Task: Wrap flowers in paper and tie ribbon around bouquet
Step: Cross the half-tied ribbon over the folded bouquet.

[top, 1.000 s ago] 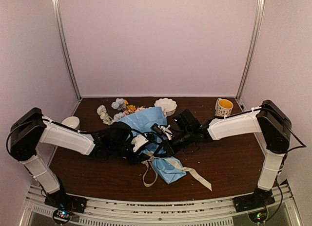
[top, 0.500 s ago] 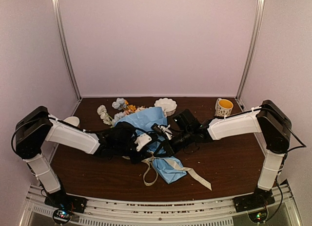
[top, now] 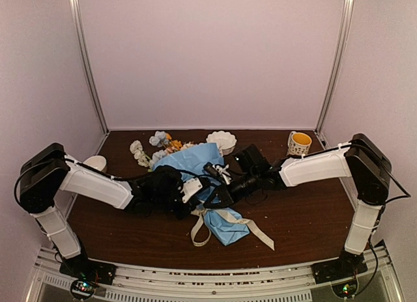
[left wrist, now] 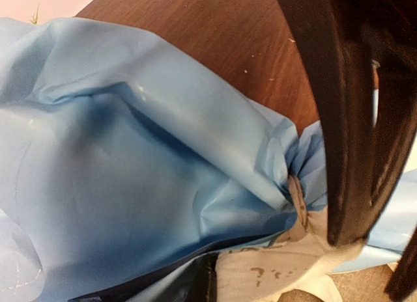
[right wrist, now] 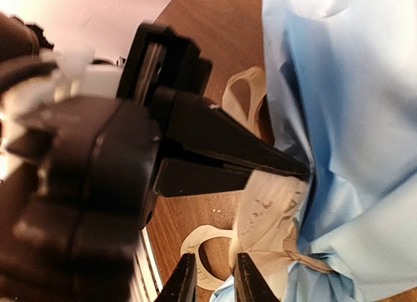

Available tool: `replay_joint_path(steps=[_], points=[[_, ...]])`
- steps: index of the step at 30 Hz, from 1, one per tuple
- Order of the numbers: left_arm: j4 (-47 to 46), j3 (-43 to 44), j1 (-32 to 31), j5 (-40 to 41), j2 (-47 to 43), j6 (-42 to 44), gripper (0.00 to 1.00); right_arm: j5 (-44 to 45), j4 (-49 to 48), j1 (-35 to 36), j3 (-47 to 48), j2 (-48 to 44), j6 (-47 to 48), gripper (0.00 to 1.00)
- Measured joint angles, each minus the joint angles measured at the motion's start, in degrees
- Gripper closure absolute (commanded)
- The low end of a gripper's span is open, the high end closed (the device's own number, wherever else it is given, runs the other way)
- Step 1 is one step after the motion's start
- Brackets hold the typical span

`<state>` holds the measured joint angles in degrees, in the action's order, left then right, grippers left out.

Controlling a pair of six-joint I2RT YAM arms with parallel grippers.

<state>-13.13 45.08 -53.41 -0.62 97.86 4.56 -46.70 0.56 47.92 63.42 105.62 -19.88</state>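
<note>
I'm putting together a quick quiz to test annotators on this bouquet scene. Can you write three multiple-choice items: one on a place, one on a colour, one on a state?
1. Where on the table does the mug stand?
A. far right corner
B. far left corner
C. middle of the near edge

2. What colour is the paper round the flowers?
A. red
B. light blue
C. green

3. How does the ribbon lie?
A. wound on a spool
B. wholly apart from the paper
C. cinched round the gathered paper

Answers:
1 A: the top view shows the mug at the far right of the table.
2 B: all three views show a pale blue sheet.
3 C: the right wrist view shows a beige band pinching the paper's neck.
</note>
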Motion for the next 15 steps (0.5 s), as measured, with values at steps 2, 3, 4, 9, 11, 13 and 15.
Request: replay_joint_path(steps=[2,3,4,9,11,13,15], points=[[-0.5,-0.7,-0.4,0.9,-0.5,0.0,1.0,0.0,-0.3,-0.8,0.0,-0.4,-0.7,0.75],[-0.6,-0.9,-0.7,1.4,-0.7,0.0,1.0,0.0,-0.5,-1.2,0.0,-0.6,-1.0,0.75],[-0.7,-1.0,-1.1,1.9,-0.8,0.0,1.0,0.2,-0.4,-1.5,0.2,-0.6,-1.1,0.76],[-1.3,-1.4,-2.3,3.7,-0.8,0.1,1.0,2.6,1.8,-2.1,3.1,-0.2,-1.3,0.78],[-1.4,-1.5,-2.5,4.2,-0.8,0.0,1.0,3.8,2.9,-2.1,4.9,0.3,-1.2,0.78],[-1.4,-1.5,-2.5,4.5,-0.8,0.0,1.0,5.3,4.2,-2.1,6.6,0.9,-0.9,0.79],[-1.4,-1.5,-2.5,4.7,-0.8,0.0,0.99,6.5,5.9,-1.9,7.9,1.6,0.1,0.81]])
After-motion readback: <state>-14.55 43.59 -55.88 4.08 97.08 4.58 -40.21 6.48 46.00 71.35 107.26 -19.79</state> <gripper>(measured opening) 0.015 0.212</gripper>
